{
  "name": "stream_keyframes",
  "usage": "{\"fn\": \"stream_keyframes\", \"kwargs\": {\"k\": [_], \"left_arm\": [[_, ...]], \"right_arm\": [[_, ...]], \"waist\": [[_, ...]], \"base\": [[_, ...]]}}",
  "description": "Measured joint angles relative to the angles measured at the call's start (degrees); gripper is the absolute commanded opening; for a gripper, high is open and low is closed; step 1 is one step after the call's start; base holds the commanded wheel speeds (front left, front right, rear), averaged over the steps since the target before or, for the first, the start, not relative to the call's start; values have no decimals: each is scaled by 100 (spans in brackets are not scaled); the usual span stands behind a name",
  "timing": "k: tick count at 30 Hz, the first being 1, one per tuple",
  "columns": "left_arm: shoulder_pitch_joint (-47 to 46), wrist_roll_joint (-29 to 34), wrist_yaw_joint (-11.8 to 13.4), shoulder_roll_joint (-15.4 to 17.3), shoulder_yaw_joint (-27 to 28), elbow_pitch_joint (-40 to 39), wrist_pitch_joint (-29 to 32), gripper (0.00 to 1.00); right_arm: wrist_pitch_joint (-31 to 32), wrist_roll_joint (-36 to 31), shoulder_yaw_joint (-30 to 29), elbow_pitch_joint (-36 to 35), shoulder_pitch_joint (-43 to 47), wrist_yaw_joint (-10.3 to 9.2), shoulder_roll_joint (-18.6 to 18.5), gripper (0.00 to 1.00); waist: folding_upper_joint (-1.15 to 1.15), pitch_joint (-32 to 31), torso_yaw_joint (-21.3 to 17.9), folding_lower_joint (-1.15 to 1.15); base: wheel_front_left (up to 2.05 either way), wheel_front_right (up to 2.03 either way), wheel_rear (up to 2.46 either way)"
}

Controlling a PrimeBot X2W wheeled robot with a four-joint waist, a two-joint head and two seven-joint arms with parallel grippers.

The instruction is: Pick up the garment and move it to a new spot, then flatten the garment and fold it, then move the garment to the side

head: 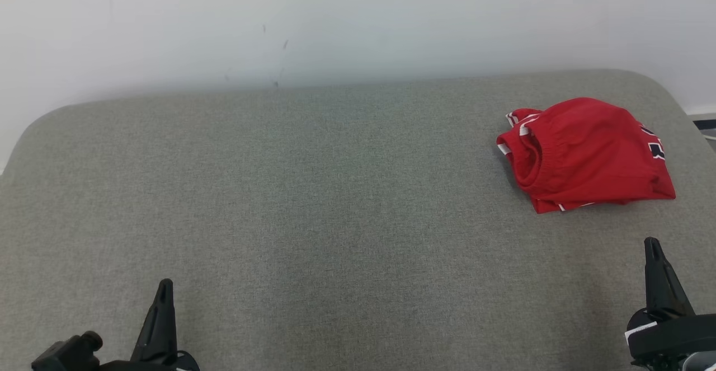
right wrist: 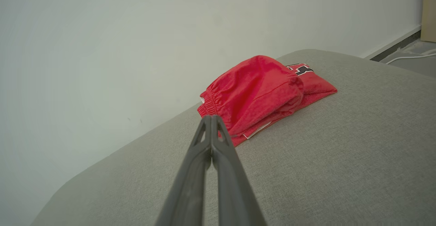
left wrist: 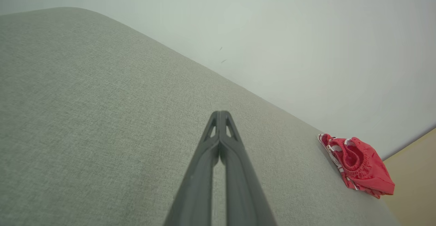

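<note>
Garment [head: 584, 155], a red pair of shorts with an elastic waistband and white trim, is lying in a loosely folded bundle near the far right corner of the surface [head: 313, 192], a wide grey fabric cushion with rounded corners. I am holding my right gripper [head: 651, 248] by the near right corner, on my side of the bundle, with its fingers pointing straight toward the cloth and well apart from it. My left gripper [head: 164, 290] is hovering by the near left corner, far across the surface, so my right arm is sitting much nearer. Both pairs of jaws are pressing shut, tip to tip, gripping nothing. The bundle's long axis is running roughly along the far edge, waistband opening facing left. A plain pale wall [head: 358, 18] is rising behind the far edge, and a white cable [right wrist: 408, 57] is trailing beyond the right edge.
</note>
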Motion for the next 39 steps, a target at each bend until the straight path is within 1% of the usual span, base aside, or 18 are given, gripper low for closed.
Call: {"fn": "stream_keyframes", "kwargs": {"k": [2,9,14,16,25,28,39], "left_arm": [[-14,-112,-45,-14,24,18,48,0],[-32,-605,-48,-64,115,111,203,0],[-105,-953,-53,-96,157,177,303,0],[-133,-1122,-99,-107,177,182,353,0],[-155,-1640,-102,-140,255,286,506,0],[-212,-1878,-143,-151,301,330,586,0],[-265,-2628,-169,-230,392,435,801,0]], "right_arm": [[38,123,-44,44,-8,26,44,0],[189,569,-188,176,-103,104,193,0],[302,870,-286,301,-105,201,312,0],[342,996,-325,330,-108,223,356,0],[511,1464,-489,497,-129,342,526,0],[564,1671,-552,545,-152,364,592,0],[802,2343,-773,765,-231,548,835,0]], "waist": [[0,-2,6,0],[0,-11,28,0],[0,-17,43,0],[0,-19,48,0],[0,-29,72,0],[0,-32,81,0],[0,-45,114,0]], "base": [[0,0,0],[0,0,0],[0,0,0],[0,0,0],[0,0,0],[0,0,0],[0,0,0]]}}
